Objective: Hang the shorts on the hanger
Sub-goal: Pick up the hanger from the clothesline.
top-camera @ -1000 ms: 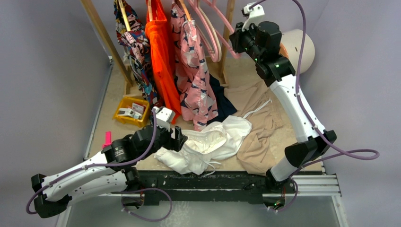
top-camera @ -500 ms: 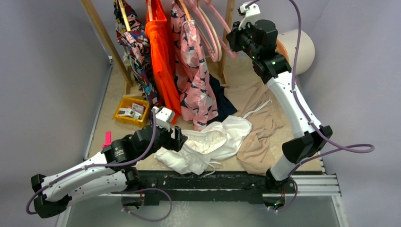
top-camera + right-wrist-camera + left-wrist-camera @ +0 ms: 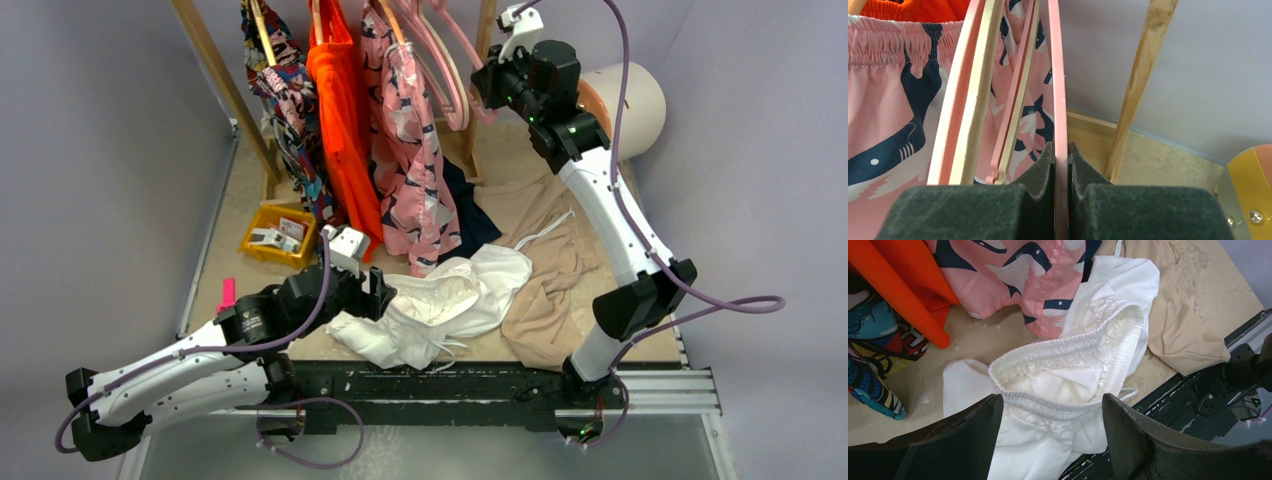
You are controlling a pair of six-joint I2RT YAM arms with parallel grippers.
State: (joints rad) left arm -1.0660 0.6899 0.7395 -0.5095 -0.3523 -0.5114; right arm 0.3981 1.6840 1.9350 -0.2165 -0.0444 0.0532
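- right gripper [image 3: 1061, 150]: both dark foam pads are squeezed flat onto the slim pink arm of the hanger [image 3: 1057, 75], no gap on either side. The hanger's hook and far end run out of frame, so I can't see what it hangs from.
- left gripper [image 3: 1049, 401]: fingers spread wide with nothing in them, sitting right over the shorts [image 3: 1068, 365]. Can't tell if the tips actually touch the fabric.
- the shorts are crumpled on the table near the front edge, gathered waistband gaping upward. The legs are bunched up, so the shape is hard to read.
- right arm is stretched up and back to the rack. Left arm is low, reaching in from the left.
- crowding the gripped hanger: a cream hanger [image 3: 973, 100] and a pink patterned garment [image 3: 893, 110] just beside it, with a wooden post [image 3: 1143, 80] behind.
- tan garment [image 3: 545, 270] is spread beside the shorts and partly under them. Orange garment [image 3: 340, 110] and yellow bin [image 3: 275, 235] are further left.
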